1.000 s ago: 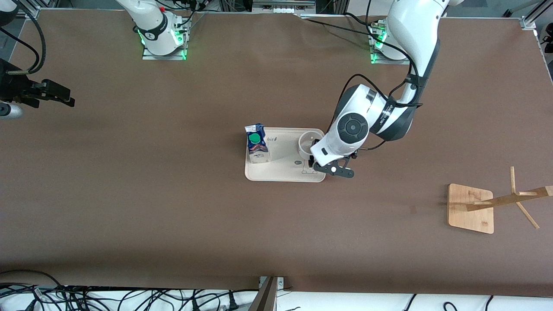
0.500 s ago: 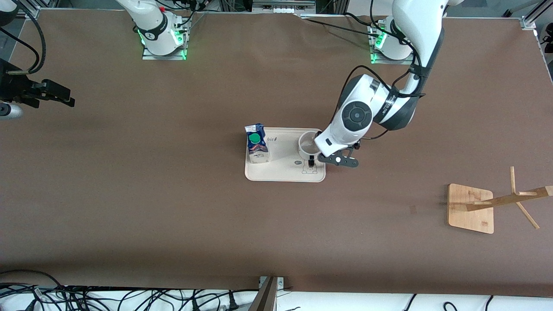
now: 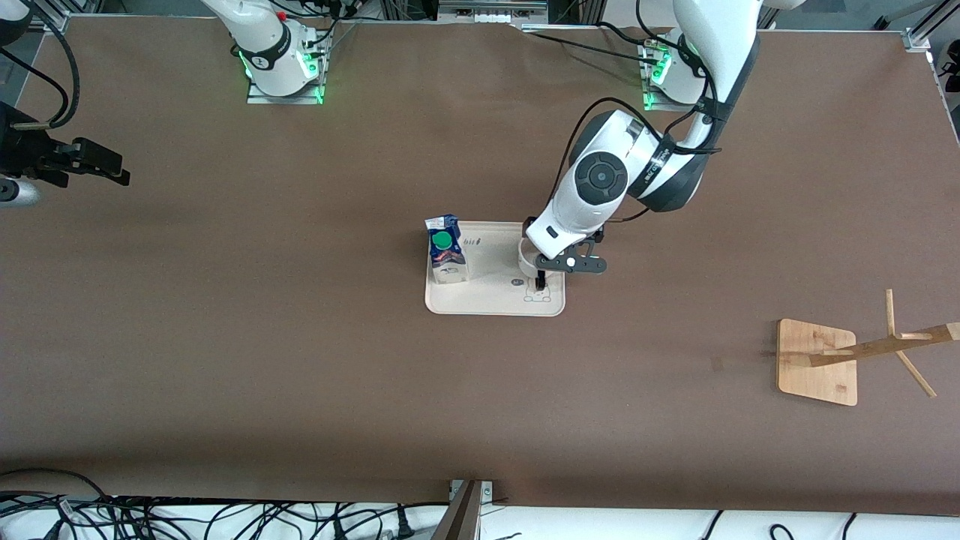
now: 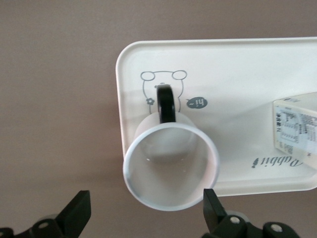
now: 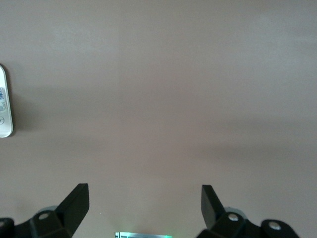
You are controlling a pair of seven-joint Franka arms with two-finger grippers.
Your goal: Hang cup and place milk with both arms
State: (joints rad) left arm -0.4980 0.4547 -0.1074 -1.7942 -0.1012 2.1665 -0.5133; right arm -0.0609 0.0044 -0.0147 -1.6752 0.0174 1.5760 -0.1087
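Left gripper (image 4: 143, 218) hangs over the cup (image 4: 171, 166), fingers spread wide either side of its rim, gripping nothing. The cup stands upright on the cream tray (image 3: 487, 300), the milk (image 3: 445, 250) at the tray's other end. Right gripper (image 5: 143, 208) waits, fingers apart, over bare table (image 3: 225, 337).

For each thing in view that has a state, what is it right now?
cup: upright on tray, not gripped
milk: upright on tray, cap on
tray: flat on table
wooden rack: standing, pegs bare
left gripper: jaws open, over cup
right gripper: jaws open, waiting, holding nothing
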